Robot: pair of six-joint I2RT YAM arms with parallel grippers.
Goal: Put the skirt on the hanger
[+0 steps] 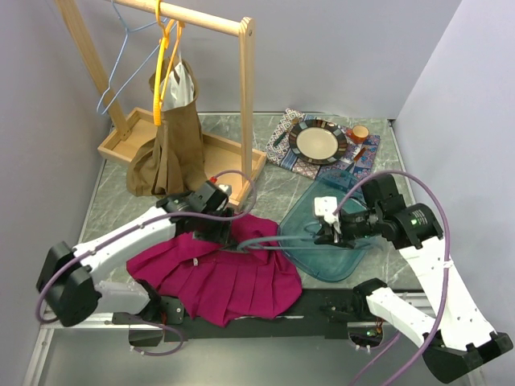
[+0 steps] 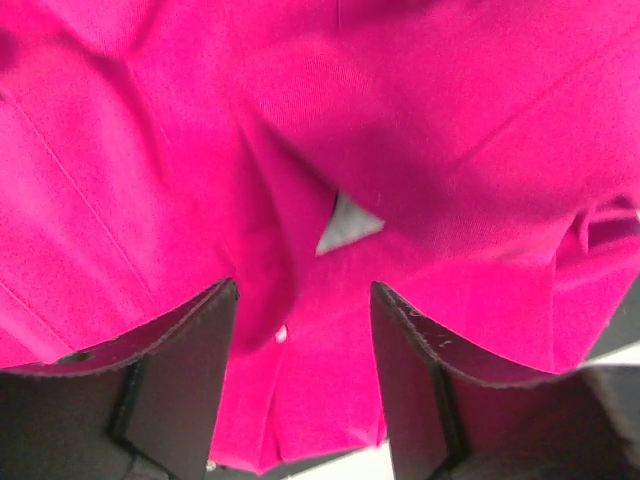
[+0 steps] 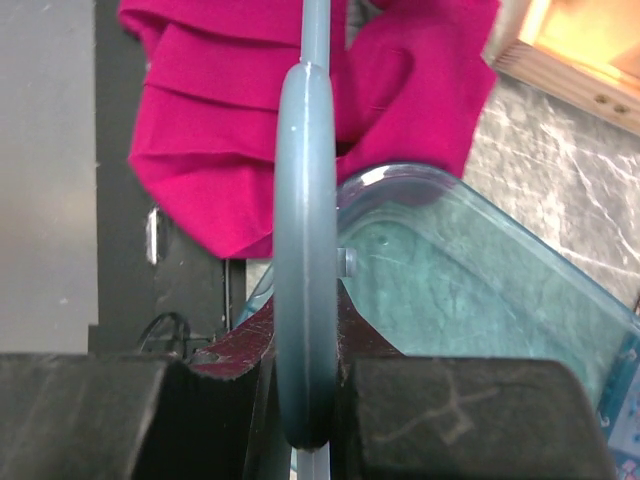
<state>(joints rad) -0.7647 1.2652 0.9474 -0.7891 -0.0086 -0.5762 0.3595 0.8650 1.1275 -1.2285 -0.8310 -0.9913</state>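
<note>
A magenta pleated skirt (image 1: 217, 277) lies crumpled on the table in front of the left arm. My left gripper (image 1: 216, 227) hovers low over its upper edge. In the left wrist view its jaws (image 2: 305, 385) stand open, with skirt fabric (image 2: 400, 150) filling the gap between the fingers. My right gripper (image 1: 326, 233) is shut on a grey-blue plastic hanger (image 1: 282, 244), which reaches left to the skirt's edge. In the right wrist view the hanger (image 3: 305, 250) stands edge-on between the pads of the gripper (image 3: 305, 400), pointing at the skirt (image 3: 230, 150).
A wooden rack (image 1: 245, 104) at the back left holds a brown skirt (image 1: 169, 153) on a yellow hanger (image 1: 163, 64) and a blue wire hanger (image 1: 121, 72). A teal translucent tray (image 1: 322, 261) lies under the right gripper. A plate (image 1: 318, 142) and an orange cup (image 1: 360, 133) sit behind.
</note>
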